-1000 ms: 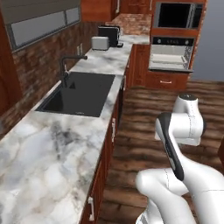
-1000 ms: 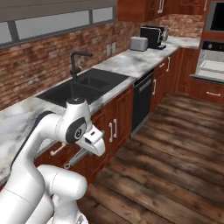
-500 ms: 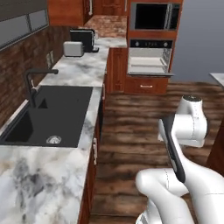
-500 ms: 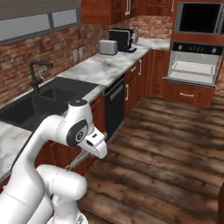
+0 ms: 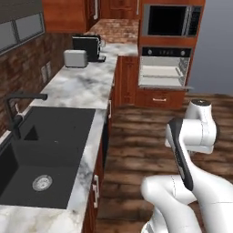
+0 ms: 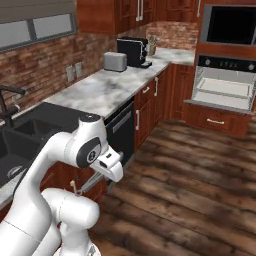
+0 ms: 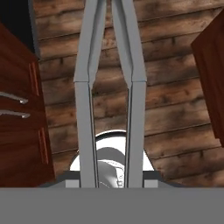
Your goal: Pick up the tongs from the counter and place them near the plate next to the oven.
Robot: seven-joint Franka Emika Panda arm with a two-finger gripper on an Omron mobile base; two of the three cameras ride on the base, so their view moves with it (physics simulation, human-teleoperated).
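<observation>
My gripper (image 7: 111,180) is shut on the tongs (image 7: 89,105), whose two slim silver arms run up the hand view over the wooden floor. Seen from the right base, the gripper (image 6: 102,181) hangs low beside the cabinet fronts, with a grey bit of the tongs (image 6: 92,183) showing under the hand. The marble counter (image 5: 86,86) (image 6: 107,90) runs toward the far corner. The steel oven (image 5: 164,68) (image 6: 222,85) stands in the wall beyond it, under a black-windowed microwave (image 5: 170,20). I cannot make out the plate on the pale marble.
A silver toaster (image 5: 75,58) (image 6: 115,61) and a black coffee machine (image 5: 88,47) (image 6: 132,51) stand at the counter's far end. The black sink (image 5: 41,154) with its faucet (image 5: 16,113) is near left. Open wooden floor (image 6: 190,175) lies between me and the oven.
The whole scene has shifted in both base views: the base has driven along the counter, and the oven, toaster and coffee machine are closer. The arm holds its pose.
</observation>
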